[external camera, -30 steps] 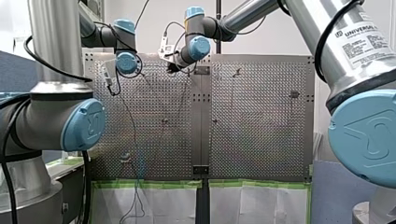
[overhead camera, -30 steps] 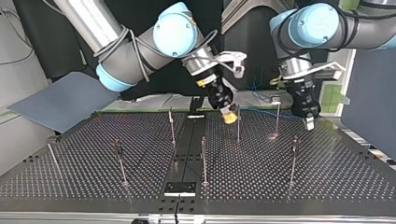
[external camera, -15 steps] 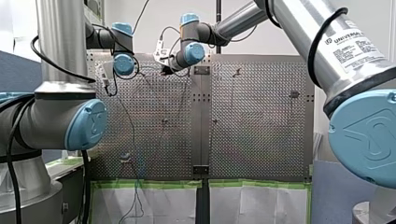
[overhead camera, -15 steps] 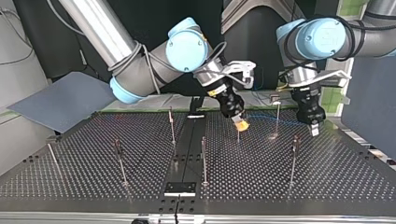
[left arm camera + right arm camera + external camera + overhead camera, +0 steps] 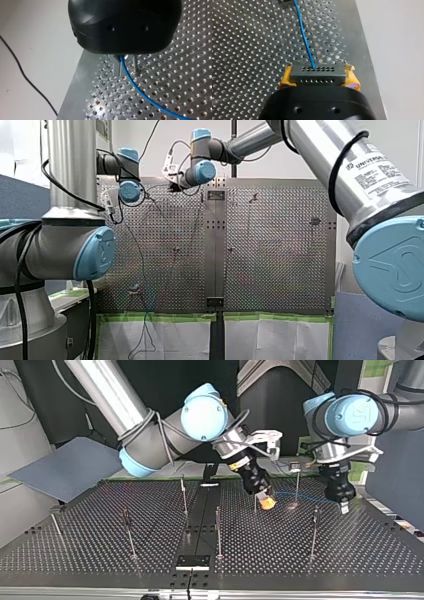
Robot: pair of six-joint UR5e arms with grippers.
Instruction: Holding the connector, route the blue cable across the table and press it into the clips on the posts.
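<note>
Okay, right gripper [image 5: 318, 78] clamps the connector [image 5: 317, 72] to lead the blue cable [image 5: 304, 37]; left gripper [image 5: 125, 72] pinches it behind, tensioning the span for the posts [image 5: 297, 484].

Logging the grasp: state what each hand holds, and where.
Right hand: black rectangular connector, clamped by its short ends. Left hand: thin blue cable passes through; grip cannot be told.
</note>
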